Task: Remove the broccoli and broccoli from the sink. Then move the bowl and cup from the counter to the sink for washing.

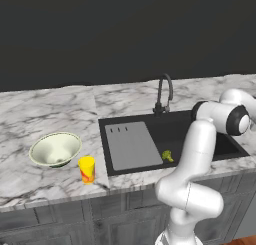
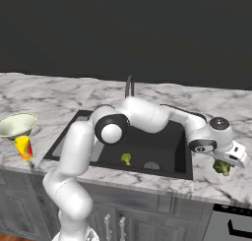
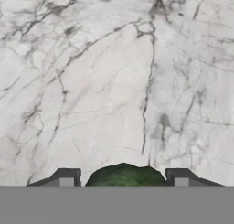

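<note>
My gripper hangs just above the marble counter to the right of the sink, shut on the darker green broccoli. In the hand view that broccoli sits between the two fingertips of the gripper, over veined marble. The yellowish-green broccoli lies on the black sink floor near its front wall. Left of the sink, the pale bowl stands on the counter with the yellow cup beside it, near the front edge.
A dark gooseneck tap rises behind the sink. A grey flat panel covers the sink's left part. My white arm stretches across the basin to the right. A dark appliance front sits below the right counter.
</note>
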